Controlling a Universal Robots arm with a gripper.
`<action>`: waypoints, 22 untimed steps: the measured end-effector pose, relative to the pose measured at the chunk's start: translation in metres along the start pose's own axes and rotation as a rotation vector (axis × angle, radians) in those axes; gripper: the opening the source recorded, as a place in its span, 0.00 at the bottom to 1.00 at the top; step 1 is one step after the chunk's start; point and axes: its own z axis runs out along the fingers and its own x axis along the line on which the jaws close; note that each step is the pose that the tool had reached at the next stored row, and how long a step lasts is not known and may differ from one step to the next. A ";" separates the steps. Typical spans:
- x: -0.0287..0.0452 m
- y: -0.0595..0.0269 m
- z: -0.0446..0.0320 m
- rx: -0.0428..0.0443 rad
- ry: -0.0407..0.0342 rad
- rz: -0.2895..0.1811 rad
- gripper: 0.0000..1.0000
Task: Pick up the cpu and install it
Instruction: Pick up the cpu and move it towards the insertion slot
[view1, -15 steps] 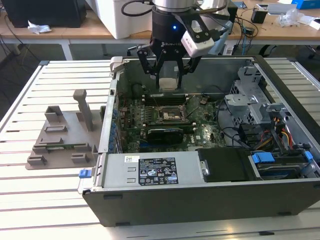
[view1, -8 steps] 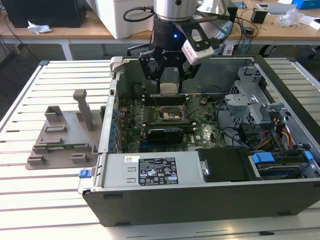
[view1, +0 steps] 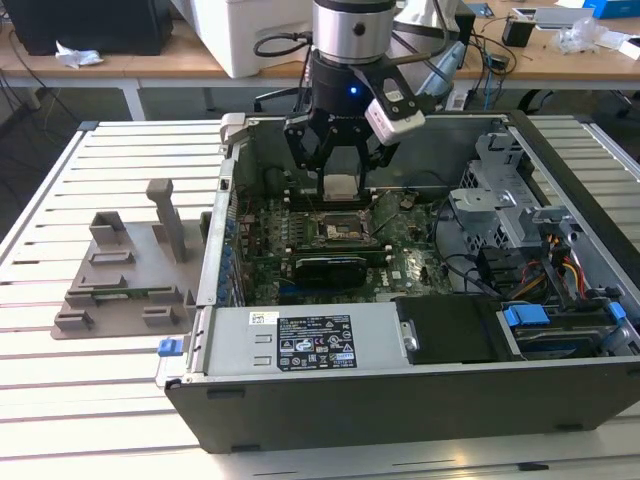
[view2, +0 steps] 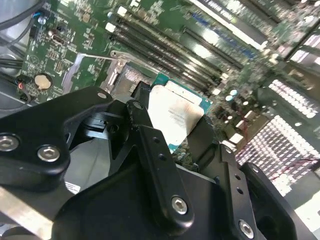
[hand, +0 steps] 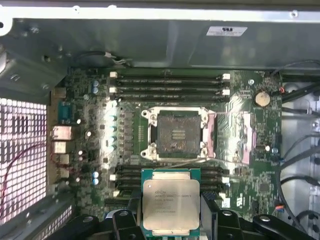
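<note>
Cpu (view1: 341, 186) hangs in the air inside the open computer case (view1: 400, 405), silvery top showing and green border around it, pinched at two opposite edges by the gripper (view1: 340, 178), whose black fingers (hand: 131, 216) are clenched against its sides.

Going from the exterior view's left: a grey plastic tray (view1: 120, 290) lies on the slatted table (view1: 50, 210), just beside the case's side wall. Inside the case, the green motherboard (view1: 405, 268) lies flat, and the arm reaches down over its middle. The cpu is held above the board, over or just beyond the black-framed socket (view1: 340, 228). It appears clear of the socket rather than seated, though the gap is hard to judge from this angle. Toward the exterior view's right stand a metal drive cage (view1: 500, 195) and a bundle of coloured cables (view1: 560, 270).

In the first wrist view the cpu (hand: 171, 200) shows between the fingers, apart from the socket (hand: 177, 134), which is bare with its retention frame (hand: 235, 137) swung open beside it. Memory slots (hand: 170, 85) run past the socket's far side. In the second wrist view the chip (view2: 172, 117) is tilted against the blurred board.
</note>
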 end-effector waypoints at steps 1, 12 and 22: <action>-0.0019 0.0031 0.0025 0.0001 0.0001 -0.001 0.55; -0.0137 0.0123 0.0280 0.0008 0.0000 -0.003 0.55; -0.0230 0.0213 0.0523 0.0020 0.0000 -0.004 0.55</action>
